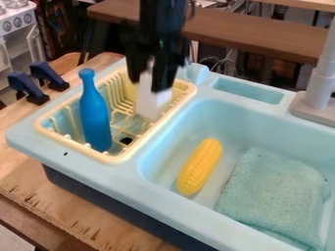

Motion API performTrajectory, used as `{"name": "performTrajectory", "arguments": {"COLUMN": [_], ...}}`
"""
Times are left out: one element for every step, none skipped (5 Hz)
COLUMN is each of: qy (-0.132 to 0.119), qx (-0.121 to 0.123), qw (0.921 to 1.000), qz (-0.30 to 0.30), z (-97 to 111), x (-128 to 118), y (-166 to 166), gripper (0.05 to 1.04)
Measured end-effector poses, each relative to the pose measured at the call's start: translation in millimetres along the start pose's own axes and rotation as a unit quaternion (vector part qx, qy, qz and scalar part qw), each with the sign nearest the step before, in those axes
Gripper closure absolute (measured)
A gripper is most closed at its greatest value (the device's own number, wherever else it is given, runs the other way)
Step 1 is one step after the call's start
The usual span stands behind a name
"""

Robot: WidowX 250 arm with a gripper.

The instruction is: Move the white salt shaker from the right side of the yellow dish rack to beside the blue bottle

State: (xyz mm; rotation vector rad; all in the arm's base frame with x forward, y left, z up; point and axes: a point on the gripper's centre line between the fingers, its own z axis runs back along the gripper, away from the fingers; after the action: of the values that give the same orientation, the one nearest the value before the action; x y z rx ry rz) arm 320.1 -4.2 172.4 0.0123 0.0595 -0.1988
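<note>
- We saw the black gripper (150,84) over the yellow rack (116,158), closed around a white block (152,102).
- We found the block low among the rack's wires, at its sink side, but could not tell whether it touched them.
- We noted a blue bottle (95,115) upright in the rack, apart from the block.
- We saw yellow corn (200,166) in the light-blue sink (180,208), beside a teal cloth (272,188).
- We had a grey faucet (321,83) at the right.

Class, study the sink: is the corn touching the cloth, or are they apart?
Apart: the camera view shows a strip of bare sink floor between the corn and the cloth.
</note>
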Motion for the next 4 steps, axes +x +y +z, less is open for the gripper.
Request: {"name": "performTrajectory", "arguments": {"qy": [-0.052, -0.077, -0.073, -0.030], "qx": [0.009, -0.002, -0.007, -0.027], "qw": [0.9983, 0.9960, 0.9956, 0.9967], "qz": [0.026, 0.046, 0.057, 0.071], "z": [38, 51, 50, 25], "x": [-13, -17, -13, 0], "y": [12, 29, 44, 56], "gripper": [0.433, 0.432, 0.433, 0.433]}}
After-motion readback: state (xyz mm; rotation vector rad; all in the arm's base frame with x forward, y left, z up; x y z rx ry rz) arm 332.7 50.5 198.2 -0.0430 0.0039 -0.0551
